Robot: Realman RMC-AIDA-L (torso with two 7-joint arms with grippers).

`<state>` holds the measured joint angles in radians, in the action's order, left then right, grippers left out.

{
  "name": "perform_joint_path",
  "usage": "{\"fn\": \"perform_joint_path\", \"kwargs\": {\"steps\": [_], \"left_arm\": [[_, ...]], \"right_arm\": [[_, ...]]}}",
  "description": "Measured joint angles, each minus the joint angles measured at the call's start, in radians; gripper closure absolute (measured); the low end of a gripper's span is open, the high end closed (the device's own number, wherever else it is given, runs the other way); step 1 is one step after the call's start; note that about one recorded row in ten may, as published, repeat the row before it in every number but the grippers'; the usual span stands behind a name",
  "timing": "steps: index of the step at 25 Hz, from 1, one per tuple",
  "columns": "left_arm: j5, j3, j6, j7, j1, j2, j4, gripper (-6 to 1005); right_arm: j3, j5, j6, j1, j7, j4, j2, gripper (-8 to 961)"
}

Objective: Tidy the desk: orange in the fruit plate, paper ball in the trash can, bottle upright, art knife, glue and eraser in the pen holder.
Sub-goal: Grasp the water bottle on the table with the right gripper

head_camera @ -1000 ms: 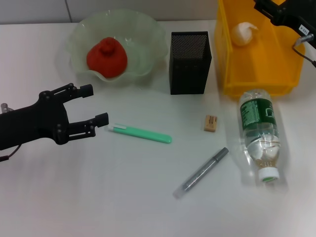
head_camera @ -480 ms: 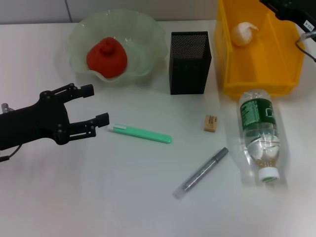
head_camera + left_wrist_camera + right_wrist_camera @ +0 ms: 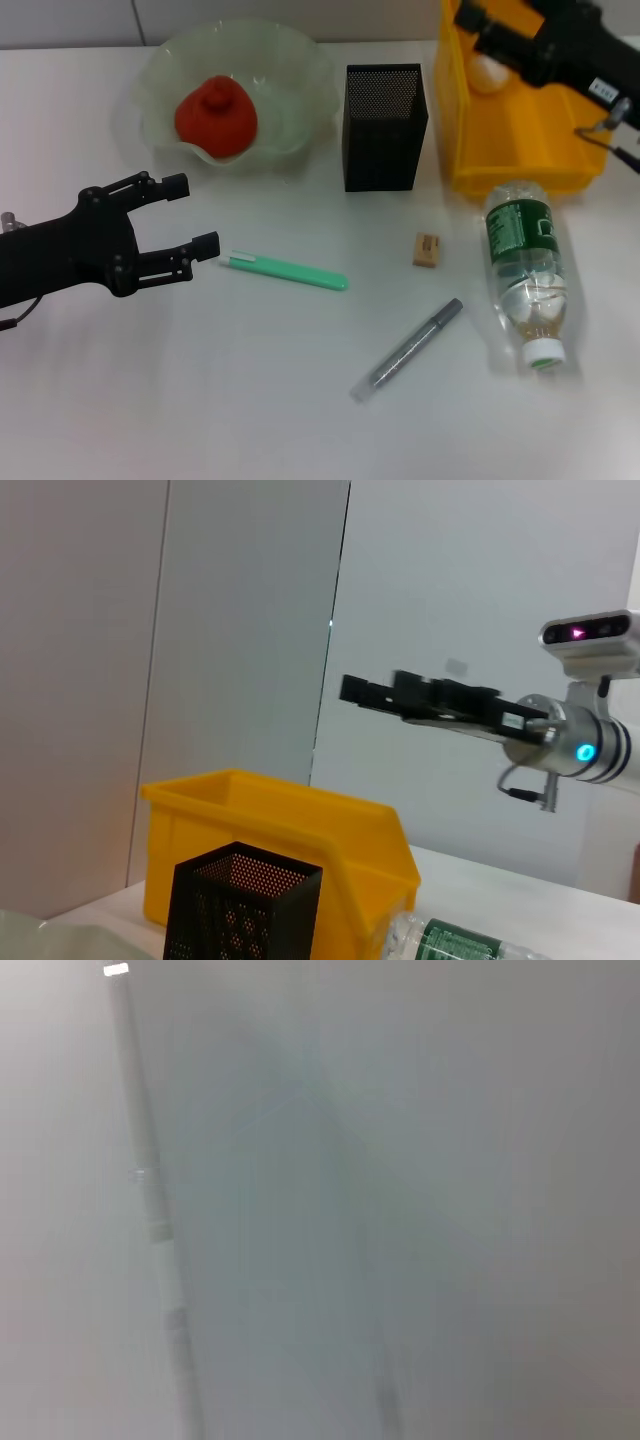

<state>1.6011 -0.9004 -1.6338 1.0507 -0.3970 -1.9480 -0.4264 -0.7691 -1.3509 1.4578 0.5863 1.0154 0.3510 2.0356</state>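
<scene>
the small clear plastic water bottle with green label (image 3: 525, 275) lay on its side near the desk's right edge, cap toward the front, just before the bright yellow plastic bin (image 3: 560, 140). the right gripper (image 3: 480, 32) hung over that bin, the nearer hand, its fingers' state unclear; the left gripper (image 3: 195, 215), fingers apart, sat well off toward the left edge.

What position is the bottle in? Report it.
Tipped over. The bottle lies on its side on the table, cap toward the robot, beside the trash can.
</scene>
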Motion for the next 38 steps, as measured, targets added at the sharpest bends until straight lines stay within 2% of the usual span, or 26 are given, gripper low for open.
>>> {"fn": "perform_joint_path", "kwargs": {"steps": [7,14,17,30,34,38], "left_arm": [[-0.001,0.0,-0.004,0.001,-0.001,0.002,0.0,140],[0.0,0.0,-0.004,0.005,-0.003,0.002,0.0,140],[0.0,0.0,-0.004,0.006,-0.003,0.002,0.0,140],[0.0,0.0,-0.004,0.008,-0.002,0.0,0.0,140],[0.003,0.0,-0.004,0.01,-0.001,0.0,0.0,140],[0.006,0.0,-0.005,0.012,0.001,0.001,0.0,140]], "right_arm": [[-0.001,-0.207,0.103,0.017,0.036,0.039,-0.005,162],[-0.001,-0.353,0.124,0.053,0.059,0.045,0.008,162],[-0.001,-0.369,0.123,0.058,0.066,0.047,0.014,162],[-0.003,-0.375,0.124,0.057,0.111,0.078,0.011,163],[-0.033,-0.412,0.167,0.053,0.241,0.212,-0.004,163],[-0.046,-0.493,0.236,0.082,0.37,0.336,-0.038,163]]}}
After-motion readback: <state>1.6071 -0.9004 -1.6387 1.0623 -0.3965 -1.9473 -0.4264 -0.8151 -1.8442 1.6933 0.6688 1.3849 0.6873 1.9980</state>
